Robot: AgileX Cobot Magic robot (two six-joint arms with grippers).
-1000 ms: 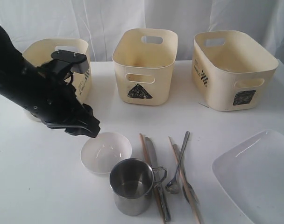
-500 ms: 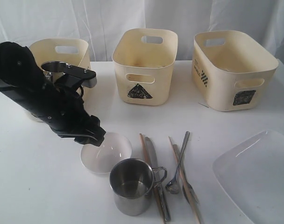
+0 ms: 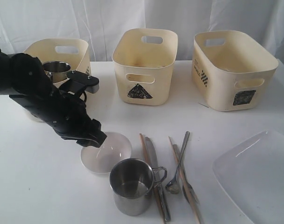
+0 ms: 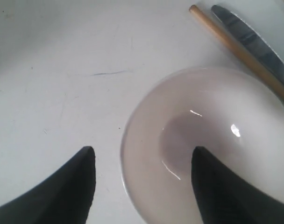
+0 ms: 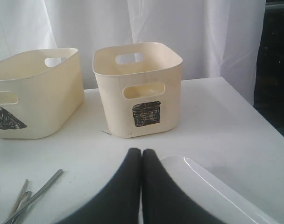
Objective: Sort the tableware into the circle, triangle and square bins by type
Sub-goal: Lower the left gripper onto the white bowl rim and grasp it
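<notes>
The left gripper (image 4: 143,150) is part open over the white bowl (image 3: 111,151), low and left of middle in the outside view. One finger is over the inside and one is outside the rim. I think it must squeeze, lift, and go to the circle bin (image 3: 79,49) at upper left. The right gripper (image 5: 141,154) is closed and holds nothing.

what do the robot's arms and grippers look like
The left arm is bulky matte black, with a grey-faced block mounted near the wrist. Both the left gripper and right gripper have smooth black fingers tapering to rounded tips. No markings visible.
</notes>
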